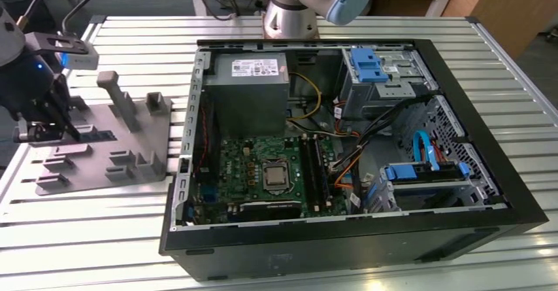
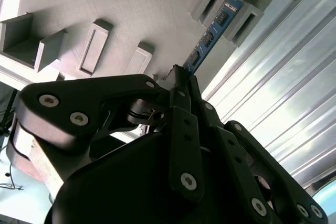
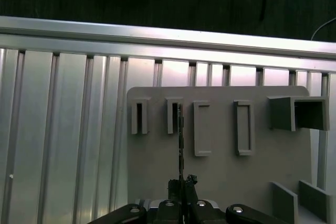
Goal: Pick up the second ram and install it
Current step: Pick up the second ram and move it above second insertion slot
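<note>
The thin flat memory stick [image 2: 210, 35] is blue with dark chips, the end effector [image 2: 179, 80] matte black, the moulded plastic holder tray [image 2: 131, 9] plain grey, the ribbed metal tabletop [image 1: 87, 239] striped silver, the computer case [image 1: 349, 242] black, its motherboard [image 1: 240, 167] green, its drive brackets [image 1: 366, 65] bright blue.

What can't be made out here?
- ram: the gripped end is covered by the fingers in the second wrist view. In the first wrist view it is edge-on, so its chips are hidden.
- slots: in the exterior view they are too small and dark to tell whether any is filled.
</note>
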Controlling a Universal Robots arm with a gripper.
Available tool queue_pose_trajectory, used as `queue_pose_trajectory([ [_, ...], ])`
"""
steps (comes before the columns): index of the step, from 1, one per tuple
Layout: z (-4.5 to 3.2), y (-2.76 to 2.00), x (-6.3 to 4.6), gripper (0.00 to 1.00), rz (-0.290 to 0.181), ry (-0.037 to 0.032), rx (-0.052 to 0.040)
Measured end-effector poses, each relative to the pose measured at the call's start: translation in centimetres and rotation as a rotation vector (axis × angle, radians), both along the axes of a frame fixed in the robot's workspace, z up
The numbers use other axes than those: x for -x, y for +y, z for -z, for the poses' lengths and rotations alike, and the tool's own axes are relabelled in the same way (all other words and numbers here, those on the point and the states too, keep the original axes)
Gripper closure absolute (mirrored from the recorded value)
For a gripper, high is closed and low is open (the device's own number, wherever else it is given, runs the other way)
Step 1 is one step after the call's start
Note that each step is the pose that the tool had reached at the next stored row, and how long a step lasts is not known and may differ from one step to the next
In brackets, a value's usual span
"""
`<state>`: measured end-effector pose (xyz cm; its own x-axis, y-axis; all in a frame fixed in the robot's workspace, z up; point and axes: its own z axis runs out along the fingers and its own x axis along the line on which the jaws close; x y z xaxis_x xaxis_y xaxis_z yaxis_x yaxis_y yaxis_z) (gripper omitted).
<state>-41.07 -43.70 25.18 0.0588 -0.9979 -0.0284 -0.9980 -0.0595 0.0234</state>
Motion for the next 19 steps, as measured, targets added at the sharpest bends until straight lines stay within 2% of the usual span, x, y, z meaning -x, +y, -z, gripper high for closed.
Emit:
queue_pose_trajectory([
  [13, -1.95, 0.00, 0.0, 0.86, 0.000, 0.0000, -0.0003],
  [19, -3.13, 0.00, 0.0, 0.86, 0.000, 0.0000, -0.0005],
])
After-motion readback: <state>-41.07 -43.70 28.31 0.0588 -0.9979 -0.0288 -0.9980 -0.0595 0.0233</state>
